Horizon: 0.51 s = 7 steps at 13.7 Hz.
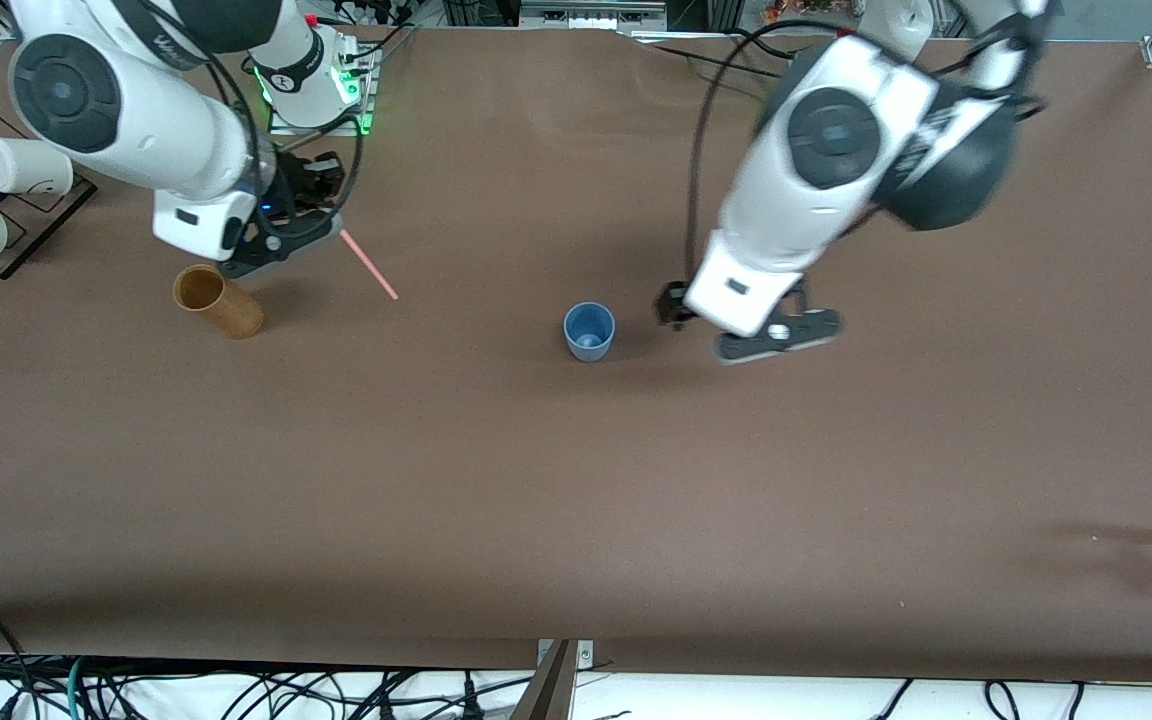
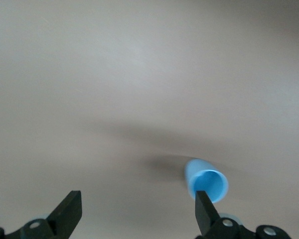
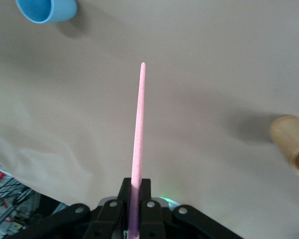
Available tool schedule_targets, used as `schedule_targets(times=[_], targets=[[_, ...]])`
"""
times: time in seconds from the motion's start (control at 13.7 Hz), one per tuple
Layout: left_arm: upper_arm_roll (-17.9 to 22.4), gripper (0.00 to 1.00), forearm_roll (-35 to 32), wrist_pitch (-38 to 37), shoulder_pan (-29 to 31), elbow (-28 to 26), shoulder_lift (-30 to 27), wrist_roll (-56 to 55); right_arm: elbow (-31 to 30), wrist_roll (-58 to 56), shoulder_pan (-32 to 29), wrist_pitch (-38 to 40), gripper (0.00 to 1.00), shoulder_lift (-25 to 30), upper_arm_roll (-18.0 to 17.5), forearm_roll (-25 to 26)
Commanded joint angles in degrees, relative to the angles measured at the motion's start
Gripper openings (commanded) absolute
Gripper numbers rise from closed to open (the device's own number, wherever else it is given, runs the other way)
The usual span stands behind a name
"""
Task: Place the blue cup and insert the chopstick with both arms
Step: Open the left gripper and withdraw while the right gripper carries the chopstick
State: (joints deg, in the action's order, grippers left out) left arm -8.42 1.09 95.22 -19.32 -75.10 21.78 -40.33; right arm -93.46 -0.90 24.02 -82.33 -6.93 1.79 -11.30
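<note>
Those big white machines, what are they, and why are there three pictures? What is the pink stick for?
They are two robot arms at a brown table. Each ends in a black gripper that pinches like two fingers. The big picture looks down from a camera high across the table. The other two come from small cameras on the arms' wrists. The left gripper is open, beside the blue cup, which stands upright on the table, let go. The right gripper is shut on the pink chopstick, holding it up near a tan bamboo cup. The stick is meant to go into the blue cup. White paper cups sit on a rack at the table's edge.
</note>
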Motion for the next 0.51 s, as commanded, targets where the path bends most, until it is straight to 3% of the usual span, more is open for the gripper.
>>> schedule_targets(times=[0.0,0.29,0.44], targets=[[-0.63,1.00,0.84,-5.46,7.18,-2.69,-5.77,15.31,5.63,8.59,4.44,-0.55,0.00,-5.00,0.41,-2.40],[-0.28,1.00,0.75,-10.93,16.49,-2.86,-10.26,29.13,14.08,21.79,11.65,-2.47,0.00,-13.97,0.41,-3.38],[1.64,1.00,-0.90,-12.34,18.27,-3.13,-11.23,36.60,16.63,25.05,14.11,-5.90,0.00,-16.96,0.41,-3.47]])
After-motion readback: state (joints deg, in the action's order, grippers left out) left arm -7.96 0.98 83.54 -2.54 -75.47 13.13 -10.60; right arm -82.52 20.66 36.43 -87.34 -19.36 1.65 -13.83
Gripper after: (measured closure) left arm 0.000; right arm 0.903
